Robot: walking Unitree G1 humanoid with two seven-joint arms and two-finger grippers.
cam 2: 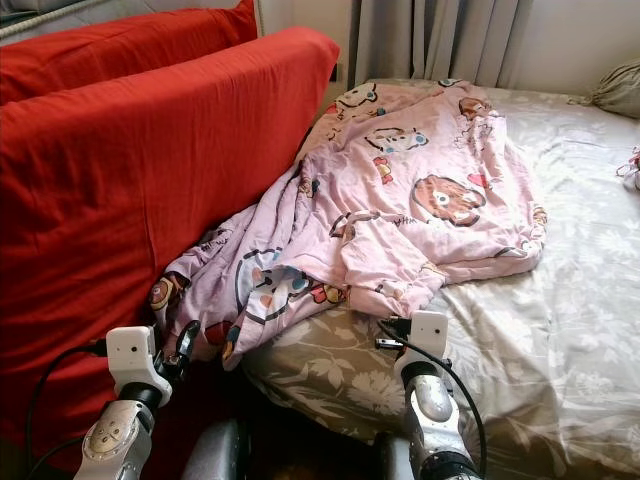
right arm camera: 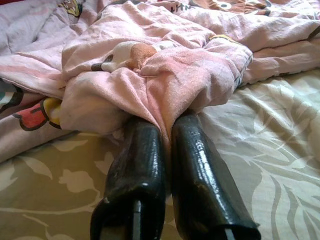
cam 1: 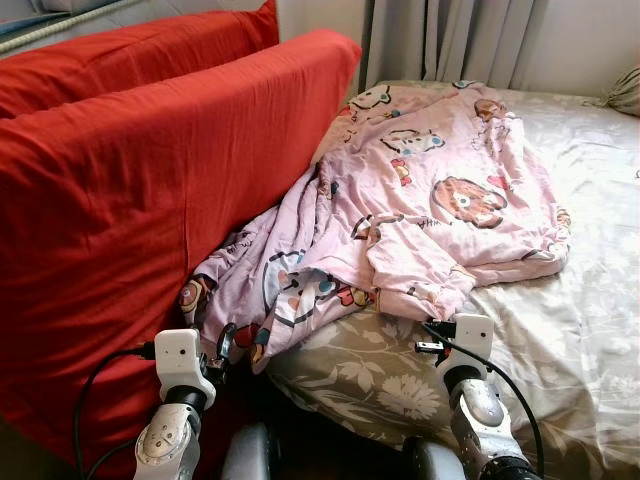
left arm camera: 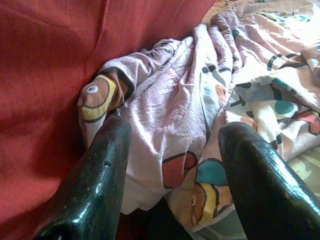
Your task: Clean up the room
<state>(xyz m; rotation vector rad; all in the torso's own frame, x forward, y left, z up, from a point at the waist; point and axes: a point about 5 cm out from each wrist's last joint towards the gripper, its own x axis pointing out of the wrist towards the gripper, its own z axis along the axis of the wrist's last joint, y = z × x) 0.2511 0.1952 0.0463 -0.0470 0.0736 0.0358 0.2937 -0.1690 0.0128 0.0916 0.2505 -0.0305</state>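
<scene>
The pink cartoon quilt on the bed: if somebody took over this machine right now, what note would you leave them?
Right claw: shut on a bunched corner of the pink cartoon-print quilt, near the bed's front edge.
Left claw: open, at the quilt's hanging end beside the red cushions; grips nothing.
Quilt lies crumpled across the beige floral bedsheet, one end slumped against the cushions.
Done: one corner gripped.
Left: probably grip the other end, then spread or fold the quilt.
</scene>
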